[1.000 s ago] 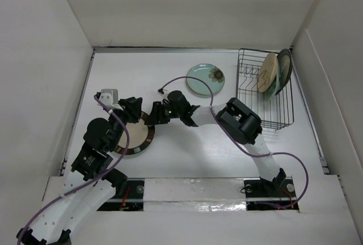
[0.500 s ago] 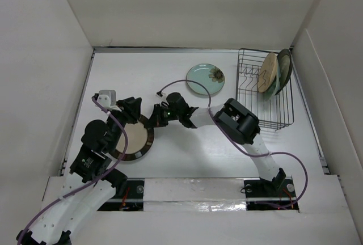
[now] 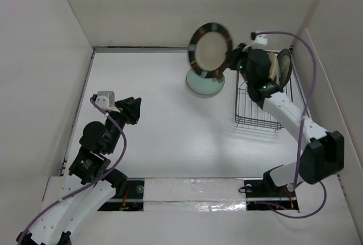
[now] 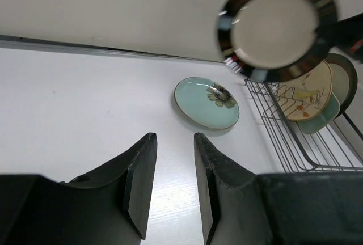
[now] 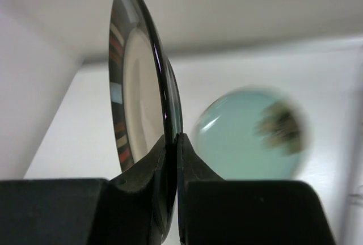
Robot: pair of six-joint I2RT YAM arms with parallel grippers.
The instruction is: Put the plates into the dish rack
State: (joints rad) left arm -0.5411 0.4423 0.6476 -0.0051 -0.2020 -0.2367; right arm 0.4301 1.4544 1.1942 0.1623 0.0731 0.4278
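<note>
My right gripper (image 3: 229,59) is shut on the rim of the cream plate with the dark striped rim (image 3: 210,50) and holds it upright in the air, left of the black wire dish rack (image 3: 255,121). In the right wrist view the plate (image 5: 136,97) stands edge-on between my fingers (image 5: 171,143). The teal round plate with a dark flower (image 3: 204,84) lies flat on the table below it, also in the left wrist view (image 4: 206,103). A yellowish floral plate (image 4: 309,94) and other plates (image 3: 282,68) stand in the rack's far end. My left gripper (image 3: 134,109) is open and empty (image 4: 173,140) at the left.
White walls close in the table on three sides; the rack stands near the right wall. The right arm's purple cable (image 3: 300,58) loops above the rack. The near slots of the rack (image 3: 262,112) hold nothing.
My right gripper has lifted the striped-rim plate from the table at the left and swung it up and right to beside the rack. The left gripper has stayed in place.
</note>
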